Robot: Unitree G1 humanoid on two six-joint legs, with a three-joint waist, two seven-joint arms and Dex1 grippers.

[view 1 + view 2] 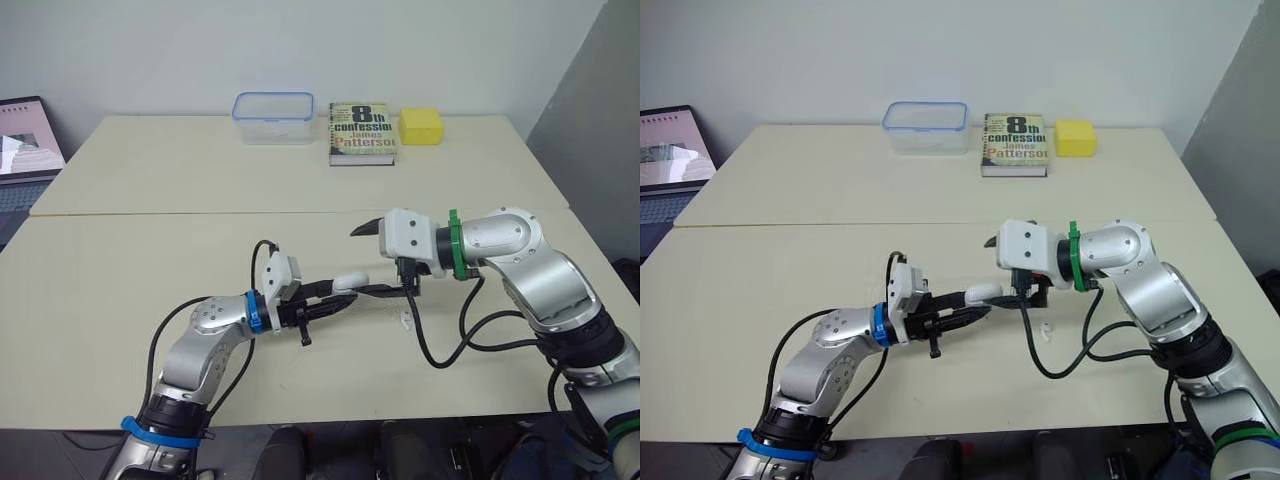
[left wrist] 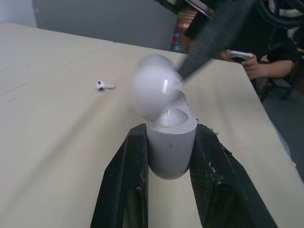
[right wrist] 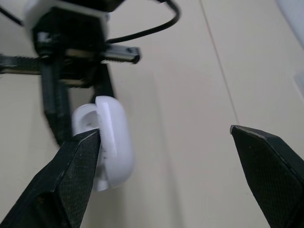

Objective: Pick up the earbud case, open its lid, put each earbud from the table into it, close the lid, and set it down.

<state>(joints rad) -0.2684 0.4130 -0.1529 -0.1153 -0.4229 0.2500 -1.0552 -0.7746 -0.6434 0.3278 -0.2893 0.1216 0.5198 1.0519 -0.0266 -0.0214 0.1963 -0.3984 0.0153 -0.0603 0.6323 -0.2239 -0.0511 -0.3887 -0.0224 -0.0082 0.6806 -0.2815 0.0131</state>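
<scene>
My left gripper (image 1: 335,298) is shut on the white earbud case (image 1: 350,283), holding its body (image 2: 172,142) between both fingers a little above the near table. The case's rounded lid (image 2: 156,88) is swung up and open. My right gripper (image 3: 164,132) is open, its jaws wide apart; its lower finger (image 1: 385,290) touches the lid while the upper one (image 1: 365,228) points left in the air. One white earbud (image 1: 405,320) lies on the table just right of the case, below my right gripper.
At the far table's back stand a clear plastic container (image 1: 273,118), a book (image 1: 361,133) and a yellow block (image 1: 421,126). A laptop (image 1: 25,140) sits at the left edge. A person's hand (image 2: 242,57) holds a device beyond the table.
</scene>
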